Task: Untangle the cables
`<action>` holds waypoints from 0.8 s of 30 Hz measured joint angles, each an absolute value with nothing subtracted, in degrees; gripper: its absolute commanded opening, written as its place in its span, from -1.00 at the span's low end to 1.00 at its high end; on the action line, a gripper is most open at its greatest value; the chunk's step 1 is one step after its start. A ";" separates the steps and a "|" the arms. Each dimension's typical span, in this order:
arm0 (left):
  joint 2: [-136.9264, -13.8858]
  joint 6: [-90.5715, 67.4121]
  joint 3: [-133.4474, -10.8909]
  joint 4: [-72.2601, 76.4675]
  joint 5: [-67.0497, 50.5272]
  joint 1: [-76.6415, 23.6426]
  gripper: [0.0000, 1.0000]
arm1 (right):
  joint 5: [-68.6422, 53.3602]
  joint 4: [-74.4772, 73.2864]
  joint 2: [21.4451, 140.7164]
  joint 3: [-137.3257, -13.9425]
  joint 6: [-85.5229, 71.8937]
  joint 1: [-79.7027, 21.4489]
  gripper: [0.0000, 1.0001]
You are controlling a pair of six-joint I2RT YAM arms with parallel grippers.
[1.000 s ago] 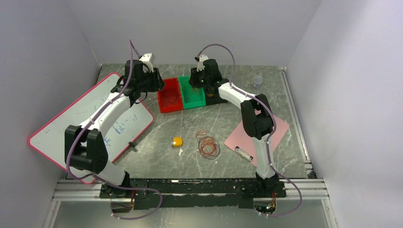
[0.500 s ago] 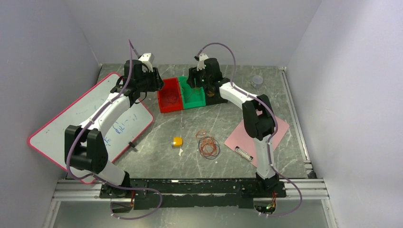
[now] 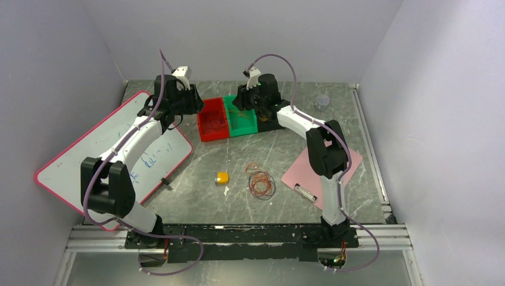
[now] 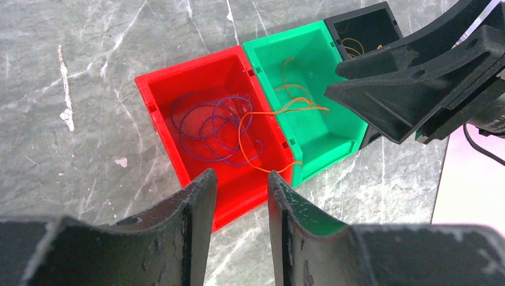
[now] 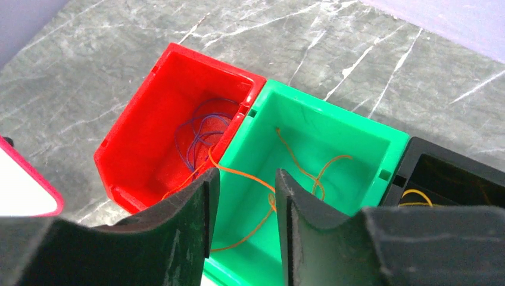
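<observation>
The grey marble table [image 3: 238, 152] carries everything. A whiteboard [image 3: 77, 161] lies far left of the green bin [image 4: 309, 53]. The left arm [image 3: 138, 136] reaches towards that bin's left. Its jaws stand slightly apart with nothing between them, just past the red bin [image 4: 202, 77]. The right arm [image 3: 321, 149] reaches over the green bin from the right, its jaws likewise slightly apart and holding nothing. A pink clipboard [image 3: 352, 159] lies to the bin's right and nearer the arm bases. The red bin touches the green bin's left wall and a black bin [image 4: 363, 24] touches its right. The cables [image 3: 261, 182], a loose orange and dark grey tangle, lie on the table well apart from the green bin, towards the bases. An orange wire [image 4: 241, 140] drapes over the wall between the red and green bins. A purple wire [image 4: 208, 128] is coiled in the red bin. A yellow block [image 3: 222, 177] sits left of the tangle.
</observation>
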State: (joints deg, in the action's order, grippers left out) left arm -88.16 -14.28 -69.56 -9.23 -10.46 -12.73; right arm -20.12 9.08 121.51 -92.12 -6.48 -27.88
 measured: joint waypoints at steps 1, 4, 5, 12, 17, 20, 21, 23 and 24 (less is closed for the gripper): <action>-88.16 -14.28 -69.56 -9.21 -10.48 -12.69 -0.17 | -19.86 8.93 121.51 -92.12 -6.61 -27.88 -0.37; -88.16 -14.31 -69.56 -9.23 -10.52 -12.60 -0.17 | -17.76 8.23 121.51 -92.23 -6.83 -27.88 -0.31; -88.16 -14.28 -69.56 -9.21 -10.55 -12.58 -0.17 | -16.75 8.01 121.51 -92.25 -6.85 -27.88 -0.23; -88.16 -14.31 -69.56 -9.23 -10.61 -12.49 -0.18 | -15.51 7.49 121.21 -92.12 -5.76 -28.10 -0.05; -88.16 -14.33 -69.56 -9.23 -10.63 -12.36 -0.18 | -15.70 6.46 119.68 -90.94 -1.89 -30.68 -0.05; -88.16 -14.33 -69.56 -9.23 -10.63 -12.29 -0.19 | -15.44 4.95 119.61 -90.96 0.84 -32.27 -0.06; -88.16 -14.33 -69.56 -9.23 -10.63 -12.25 -0.19 | -15.18 4.03 119.63 -90.96 1.96 -32.69 -0.05; -88.16 -14.33 -69.56 -9.23 -10.63 -12.19 -0.19 | -14.22 1.89 119.81 -91.59 4.56 -33.15 -0.04; -88.16 -14.31 -69.56 -9.23 -10.63 -12.19 -0.19 | -13.54 0.93 120.05 -92.20 6.13 -33.23 -0.04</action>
State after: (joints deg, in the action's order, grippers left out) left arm -88.16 -14.31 -69.56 -9.23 -10.63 -12.19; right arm -13.54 0.93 120.05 -92.20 6.13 -33.23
